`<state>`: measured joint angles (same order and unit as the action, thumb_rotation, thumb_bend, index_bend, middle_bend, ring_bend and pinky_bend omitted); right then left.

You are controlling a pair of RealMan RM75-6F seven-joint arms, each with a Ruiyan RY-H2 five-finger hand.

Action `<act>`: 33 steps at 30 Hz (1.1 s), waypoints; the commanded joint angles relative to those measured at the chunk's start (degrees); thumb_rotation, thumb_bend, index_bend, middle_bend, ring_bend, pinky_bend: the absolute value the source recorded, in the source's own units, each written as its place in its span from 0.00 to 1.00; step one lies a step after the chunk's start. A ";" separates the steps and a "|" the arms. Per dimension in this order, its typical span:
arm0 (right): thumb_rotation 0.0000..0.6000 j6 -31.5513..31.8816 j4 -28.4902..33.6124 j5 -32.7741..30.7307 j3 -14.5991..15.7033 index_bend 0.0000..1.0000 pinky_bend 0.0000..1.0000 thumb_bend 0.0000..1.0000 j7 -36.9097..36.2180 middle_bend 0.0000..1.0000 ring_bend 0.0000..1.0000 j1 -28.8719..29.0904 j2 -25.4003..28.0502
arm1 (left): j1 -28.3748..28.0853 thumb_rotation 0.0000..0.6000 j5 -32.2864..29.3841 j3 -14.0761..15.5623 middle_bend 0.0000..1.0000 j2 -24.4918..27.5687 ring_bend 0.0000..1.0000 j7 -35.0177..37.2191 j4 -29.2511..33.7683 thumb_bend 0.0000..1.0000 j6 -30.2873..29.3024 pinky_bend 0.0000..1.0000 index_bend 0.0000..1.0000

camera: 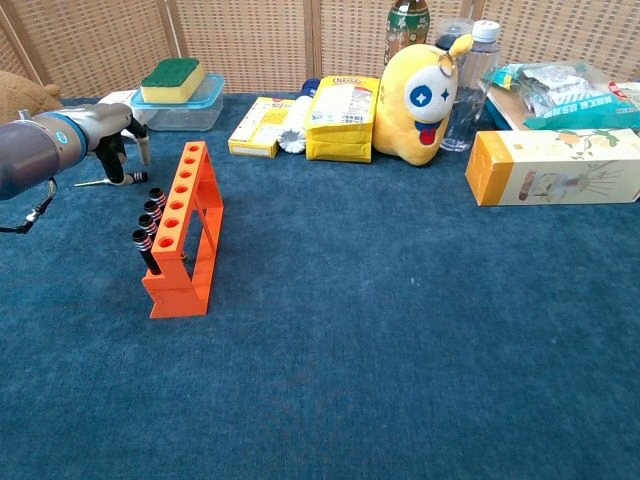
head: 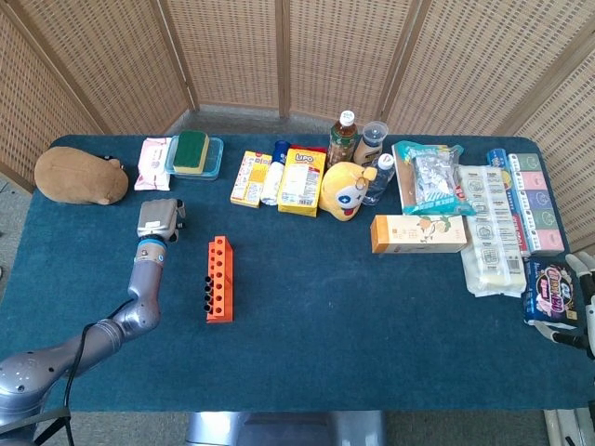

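One small screwdriver [camera: 118, 180] with a black handle and thin metal shaft lies flat on the blue table [head: 307, 297], left of the orange rack [head: 218, 278]; that rack stands upright with several black-handled tools slotted in its near end. Beyond it I see a brown plush [head: 79, 175] at the far left corner, a clear box with a green sponge [head: 192, 151] on top, and a pink tissue pack [head: 155, 163] just beside the box. Further right sit a yellow snack bag [head: 302, 180] and a yellow plush toy [head: 346, 190], well apart from the screwdriver.

My left hand [camera: 118, 130] hangs right over the screwdriver, fingers [camera: 143, 150] pointing down and spread, tips at or just above the handle; I cannot tell if they touch it, and it grips nothing. My right hand [head: 584, 302] hovers over the table's right edge beside a purple packet [head: 550, 290], fingers apart, holding nothing.
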<state>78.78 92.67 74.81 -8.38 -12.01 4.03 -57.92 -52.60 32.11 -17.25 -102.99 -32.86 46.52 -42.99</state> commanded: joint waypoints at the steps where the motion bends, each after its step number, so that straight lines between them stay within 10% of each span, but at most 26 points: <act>1: 1.00 0.15 0.09 0.09 -0.02 0.07 0.00 0.00 -0.20 0.03 0.00 -0.09 0.09 | 0.03 1.00 -0.23 -0.10 1.00 -0.28 1.00 -0.20 -0.16 0.37 -0.09 1.00 0.44; 33: 1.00 1.02 0.78 1.32 0.15 0.07 0.00 0.00 -2.97 0.03 0.01 -0.90 1.35 | 0.13 1.00 -2.66 -1.03 1.00 -1.71 1.00 -4.47 -0.11 0.39 -1.01 1.00 0.50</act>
<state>79.79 93.43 76.09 -8.24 -14.94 3.15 -56.60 -52.50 29.49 -18.30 -104.76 -37.24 46.33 -43.97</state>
